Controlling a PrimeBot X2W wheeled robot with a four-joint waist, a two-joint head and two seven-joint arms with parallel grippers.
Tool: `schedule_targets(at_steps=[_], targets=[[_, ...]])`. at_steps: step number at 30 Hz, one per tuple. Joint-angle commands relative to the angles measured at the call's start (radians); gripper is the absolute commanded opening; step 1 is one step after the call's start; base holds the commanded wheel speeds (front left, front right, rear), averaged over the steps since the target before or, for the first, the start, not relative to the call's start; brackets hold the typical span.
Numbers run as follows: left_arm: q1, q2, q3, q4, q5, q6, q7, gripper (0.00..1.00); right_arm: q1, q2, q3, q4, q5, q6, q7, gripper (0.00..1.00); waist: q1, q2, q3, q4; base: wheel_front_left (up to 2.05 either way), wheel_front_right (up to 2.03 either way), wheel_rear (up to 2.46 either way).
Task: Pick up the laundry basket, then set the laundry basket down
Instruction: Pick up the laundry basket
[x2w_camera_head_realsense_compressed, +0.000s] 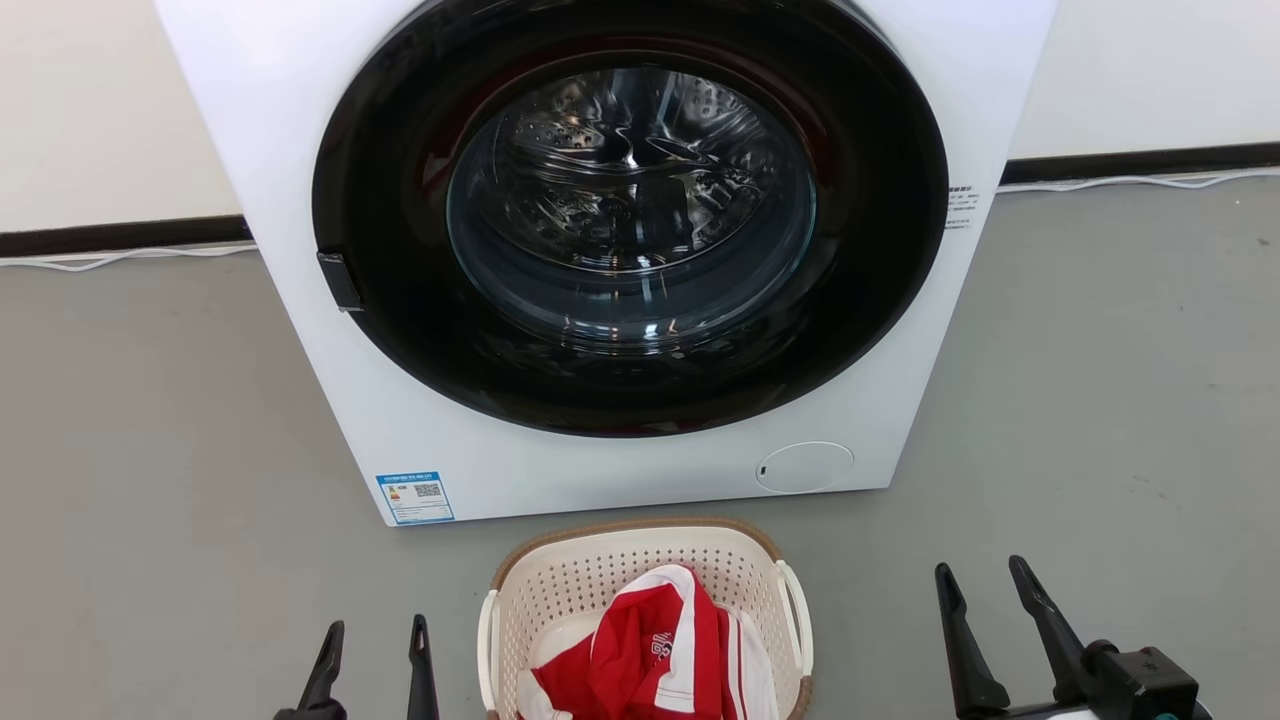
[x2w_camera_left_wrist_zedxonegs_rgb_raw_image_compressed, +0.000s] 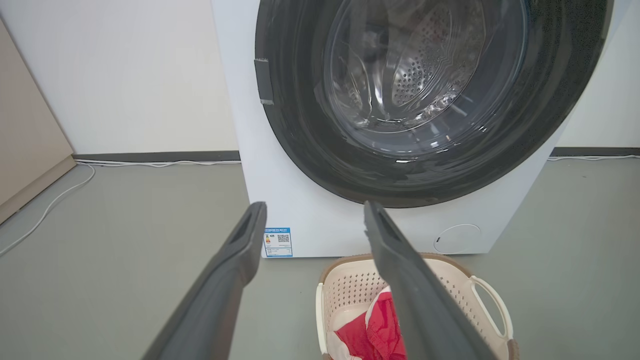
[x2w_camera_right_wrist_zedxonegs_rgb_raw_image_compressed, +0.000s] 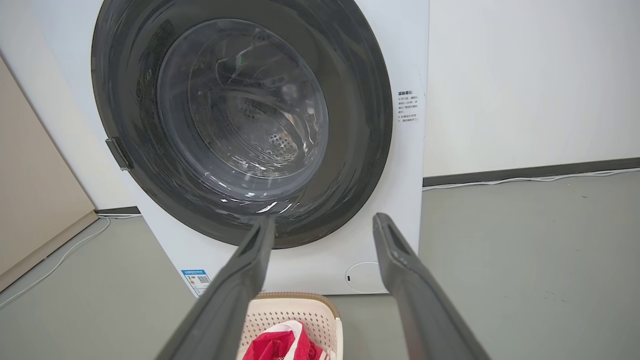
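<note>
left gripper (x2w_camera_head_realsense_compressed: 377, 632): fingers spread wide, nothing between them; low on the left of the basket, near it but not touching
right gripper (x2w_camera_head_realsense_compressed: 980, 575): also spread and empty; on the basket's right, with more floor between it and the basket than on the left side
basket (x2w_camera_head_realsense_compressed: 570, 585): on the floor (x2w_camera_head_realsense_compressed: 150, 450) between the two grippers, just in front of the washing machine (x2w_camera_head_realsense_compressed: 880, 440); its near end is cut off by the bottom of the head view
contents: red and white shirt (x2w_camera_head_realsense_compressed: 655, 650) bunched inside, piled to about rim height
step in hand: looks like the reach for the basket; no contact yet and the lift is not started
how to do it well: send each gripper to the handle on its own side, left handle (x2w_camera_head_realsense_compressed: 487, 650) and right handle (x2w_camera_head_realsense_compressed: 800, 620); get a finger through or under each loop before closing; raise both sides together and keep them level so the shirt stays in
handling guess: thin perforated plastic, likely light and a bit flexible, so a one-sided pull would probably tip it
in the way: the washing machine front sits close behind the basket, its round door (x2w_camera_head_realsense_compressed: 630, 210) closed; lift straight up or back toward the robot, not forward
other things: blue sticker (x2w_camera_head_realsense_compressed: 415, 497) on the machine's lower corner; white cable (x2w_camera_head_realsense_compressed: 120, 258) along the wall base, well apart from the basket
risk: the shirt hangs toward the right handle, so a finger could snag cloth instead of the loop
</note>
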Motion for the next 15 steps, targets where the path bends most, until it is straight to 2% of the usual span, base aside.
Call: schedule_targets(at_steps=[1, 15], targets=[[-0.014, 0.001, 0.03, -0.032, 0.01, 0.003, -0.006, 1.0, -0.013, -0.005, 0.02, -0.035, 0.006, 0.007, -0.009, 1.0, 0.0001, 0.0, -0.003, 0.002, 0.0, 0.0, 0.0], [-0.001, 0.001, 0.039, -0.032, 0.006, -0.002, -0.006, 1.0, -0.017, -0.005, 0.011, -0.031, 0.016, 0.007, -0.009, 1.0, 0.0001, 0.0, 0.006, -0.01, 0.0, 0.0, 0.0]])
